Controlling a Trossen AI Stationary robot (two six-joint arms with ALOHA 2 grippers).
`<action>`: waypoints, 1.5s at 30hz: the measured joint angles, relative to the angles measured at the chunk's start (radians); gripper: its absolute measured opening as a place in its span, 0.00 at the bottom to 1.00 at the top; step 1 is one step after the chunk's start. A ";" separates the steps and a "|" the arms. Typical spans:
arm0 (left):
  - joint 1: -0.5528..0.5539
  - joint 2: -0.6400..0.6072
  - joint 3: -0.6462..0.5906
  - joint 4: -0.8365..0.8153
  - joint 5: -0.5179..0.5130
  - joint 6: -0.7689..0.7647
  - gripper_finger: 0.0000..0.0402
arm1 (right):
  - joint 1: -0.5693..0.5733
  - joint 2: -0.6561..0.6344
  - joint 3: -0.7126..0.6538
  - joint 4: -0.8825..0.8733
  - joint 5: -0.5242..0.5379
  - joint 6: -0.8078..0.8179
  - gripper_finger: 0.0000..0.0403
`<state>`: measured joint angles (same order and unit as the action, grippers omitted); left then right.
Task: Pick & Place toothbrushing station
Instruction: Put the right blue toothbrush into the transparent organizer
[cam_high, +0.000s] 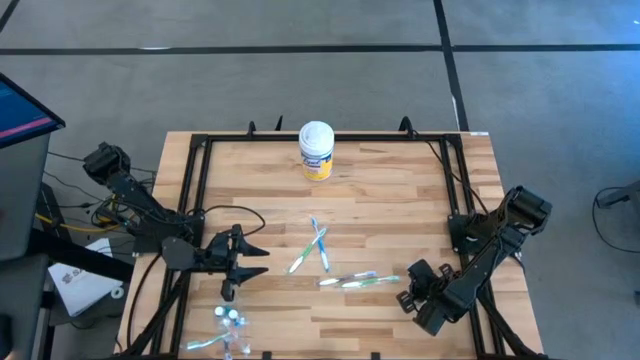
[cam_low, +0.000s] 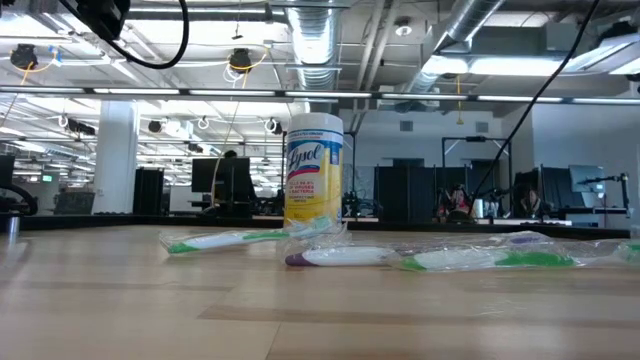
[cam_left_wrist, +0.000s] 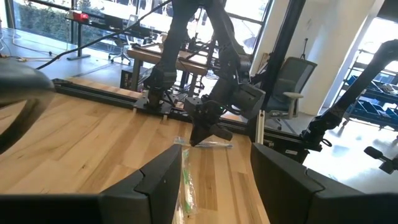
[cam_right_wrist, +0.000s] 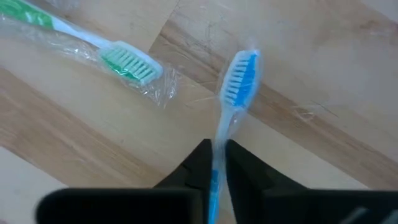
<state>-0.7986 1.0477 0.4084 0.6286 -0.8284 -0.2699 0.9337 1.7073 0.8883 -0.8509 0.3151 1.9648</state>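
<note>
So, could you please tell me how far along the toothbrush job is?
Done: a few items lie near the table's front left. In hand: the right hand is shut on a blue toothbrush. Left: wrapped brushes mid-table; the left hand waits open.

Wipes canister at upper centre of the table, toothbrushes scattered below it at centre. Left tool lower left, right tool lower right, more toothbrushes near the bottom-left edge.
</note>
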 joint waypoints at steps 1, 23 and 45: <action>0.000 0.000 0.000 0.000 0.000 0.000 0.47 | 0.000 0.000 0.000 0.000 0.000 0.000 0.05; 0.000 0.000 0.000 0.001 0.000 0.000 0.47 | -0.010 -0.072 0.096 -0.046 0.288 -0.144 0.00; 0.082 0.000 0.000 0.008 -0.001 0.000 0.47 | -0.370 -0.132 0.145 0.714 0.364 -1.250 0.00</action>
<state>-0.7164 1.0481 0.4084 0.6369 -0.8291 -0.2699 0.5636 1.5753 1.0328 -0.1366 0.6795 0.7153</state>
